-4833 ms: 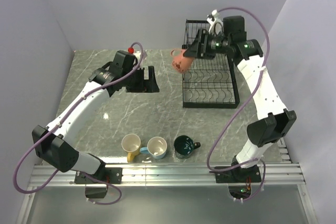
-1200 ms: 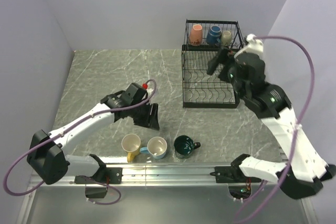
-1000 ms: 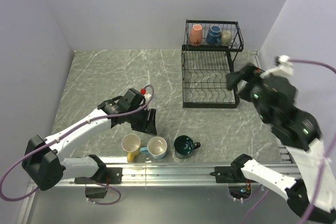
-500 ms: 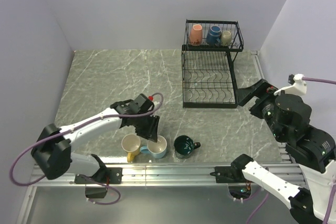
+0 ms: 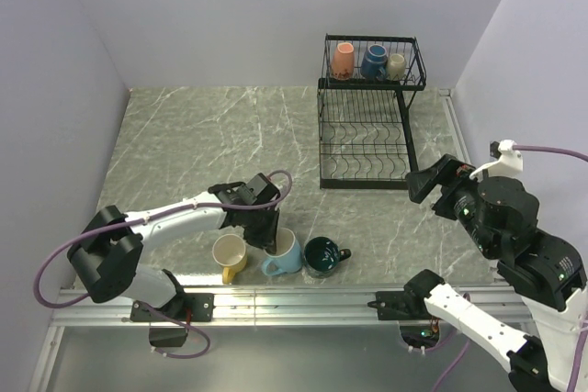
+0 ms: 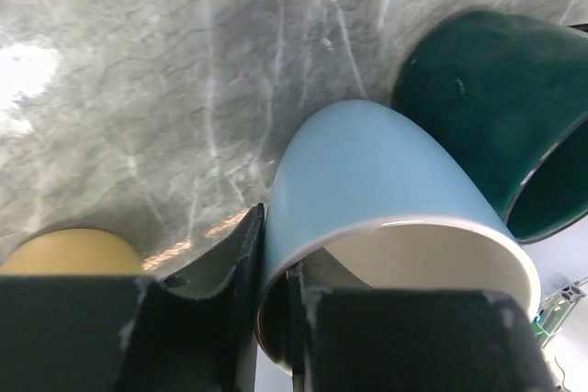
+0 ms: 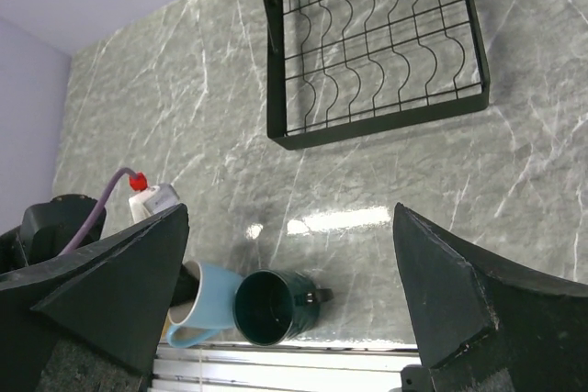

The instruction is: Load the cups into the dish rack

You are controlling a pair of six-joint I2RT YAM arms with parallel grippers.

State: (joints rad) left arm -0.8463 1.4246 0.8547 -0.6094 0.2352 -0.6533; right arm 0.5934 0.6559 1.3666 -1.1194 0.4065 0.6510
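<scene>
"Counting along the near edge of the marbled table, I get three mugs in a row. That's the yellow mug on the left, the light blue mug in the middle and the dark teal mug on the right. What's the left arm got?"

"The left gripper is clamped on the light blue mug's wall right at the rim, one finger inside the cup and one outside. That mug stands upright, its mouth facing up. It's just beside the dark teal mug, and whether those two touch I can't tell."

"And the right arm?"

"The right gripper hangs high over the table's right side. Its fingers are spread wide, gripping nothing, well apart from every mug."

"Take us further back."

"The black wire dish rack stands at the far right of the table. It has a slotted lower tray in front and a raised upper basket behind. Three mugs stand side by side in that basket, left to right the orange-pink mug, the navy blue mug and the olive-grey mug."

"So what's the tally?"

"Six mugs in all, three in the basket and three on the table, with one rack and two arms."
</scene>
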